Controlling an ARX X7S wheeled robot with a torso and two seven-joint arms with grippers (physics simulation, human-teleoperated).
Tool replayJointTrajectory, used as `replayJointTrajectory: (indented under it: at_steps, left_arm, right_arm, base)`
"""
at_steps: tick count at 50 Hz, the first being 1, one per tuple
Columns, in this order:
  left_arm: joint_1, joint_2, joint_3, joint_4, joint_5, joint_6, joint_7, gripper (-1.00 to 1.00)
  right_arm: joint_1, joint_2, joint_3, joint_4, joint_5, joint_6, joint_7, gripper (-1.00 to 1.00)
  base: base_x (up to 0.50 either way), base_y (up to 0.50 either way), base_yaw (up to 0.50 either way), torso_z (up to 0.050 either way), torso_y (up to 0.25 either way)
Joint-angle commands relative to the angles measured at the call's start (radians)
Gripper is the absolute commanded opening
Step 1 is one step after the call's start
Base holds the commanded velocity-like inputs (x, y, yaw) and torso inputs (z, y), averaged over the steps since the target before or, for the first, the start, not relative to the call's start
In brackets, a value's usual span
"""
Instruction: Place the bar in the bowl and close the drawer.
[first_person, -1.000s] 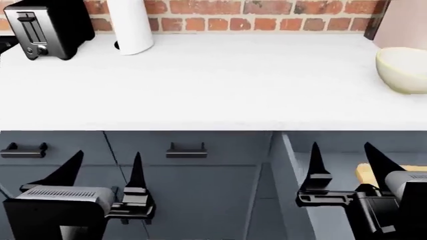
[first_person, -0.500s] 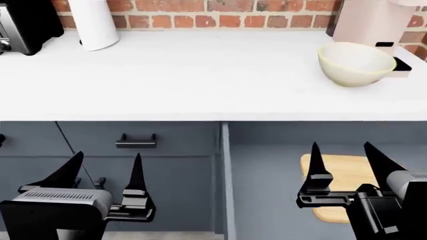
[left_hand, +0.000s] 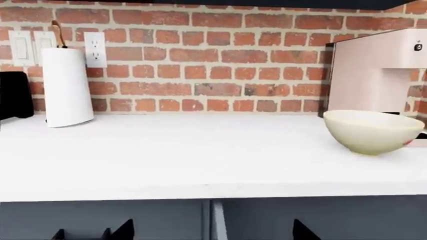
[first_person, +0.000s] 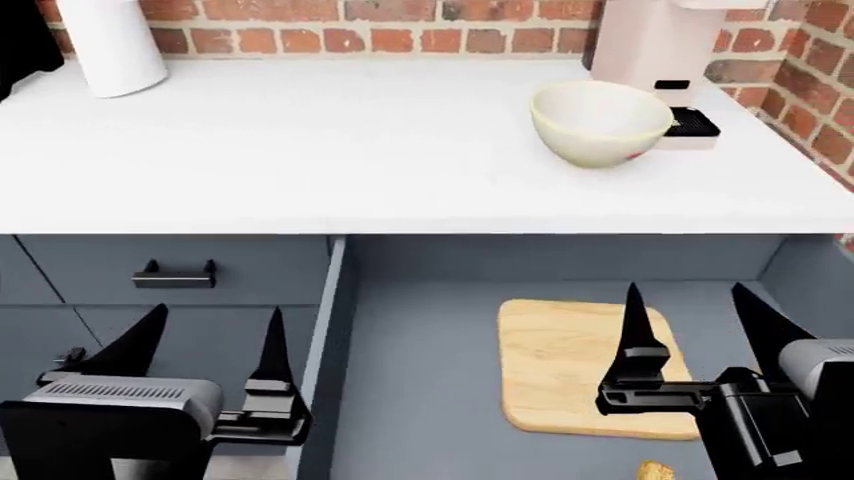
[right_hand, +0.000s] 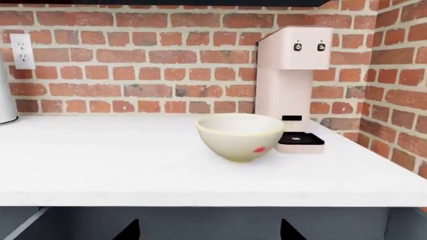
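The cream-white bowl (first_person: 599, 122) with a small red mark stands on the white counter at the back right; it also shows in the left wrist view (left_hand: 372, 131) and the right wrist view (right_hand: 239, 136). The blue-grey drawer (first_person: 414, 400) is pulled open below the counter. A small tan grainy bar (first_person: 653, 470) just shows at the head view's lower edge, inside the drawer in front of a light-wood cutting board (first_person: 582, 365). My left gripper (first_person: 211, 345) is open and empty, in front of the cabinet left of the drawer. My right gripper (first_person: 697, 325) is open and empty above the drawer.
A pink coffee machine (first_person: 654, 45) stands behind the bowl. A white paper towel roll (first_person: 114, 42) is at the counter's back left. A brick wall runs behind and at the right. A closed drawer with a black handle (first_person: 174, 273) is to the left.
The view has shifted to the right: the bowl and open drawer moved leftward in the head view, and the bar came into sight. Both grippers stay open in the same pose.
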Motion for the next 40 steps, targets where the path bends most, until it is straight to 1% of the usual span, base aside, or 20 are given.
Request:
replayJointTrajectory:
  at_steps: [1, 32, 36, 38, 40]
  left_arm:
    - [-0.004, -0.020, 0.005, 0.000, -0.026, 0.009, -0.024, 1.00]
    - [-0.008, -0.058, 0.027, -0.019, -0.063, 0.043, -0.064, 1.00]
    - [-0.020, -0.070, 0.010, -0.017, -0.096, 0.029, -0.077, 1.00]
    - [-0.037, -0.082, -0.008, -0.006, -0.134, 0.006, -0.094, 1.00]
    - [-0.068, -0.107, -0.036, 0.012, -0.205, -0.030, -0.130, 1.00]
  right_arm:
    - [0.002, 0.016, -0.001, 0.003, 0.020, -0.006, 0.020, 1.00]
    - [0.004, 0.053, -0.024, 0.024, 0.053, -0.031, 0.057, 1.00]
    - [0.005, 0.062, -0.024, 0.022, 0.067, -0.031, 0.055, 1.00]
    - [0.013, 0.071, -0.024, 0.015, 0.077, -0.022, 0.059, 1.00]
    - [0.040, 0.091, -0.004, -0.002, 0.132, 0.018, 0.080, 1.00]
  base:
    - [-0.06, -0.50, 0.00, 0.000, 0.000]
    - [-0.06, -0.50, 0.00, 0.000, 0.000]
    - [0.00, -0.12, 0.00, 0.000, 0.000]
    - [0.00, 0.00, 0.00, 0.000, 0.000]
    - [0.00, 0.00, 0.00, 0.000, 0.000]
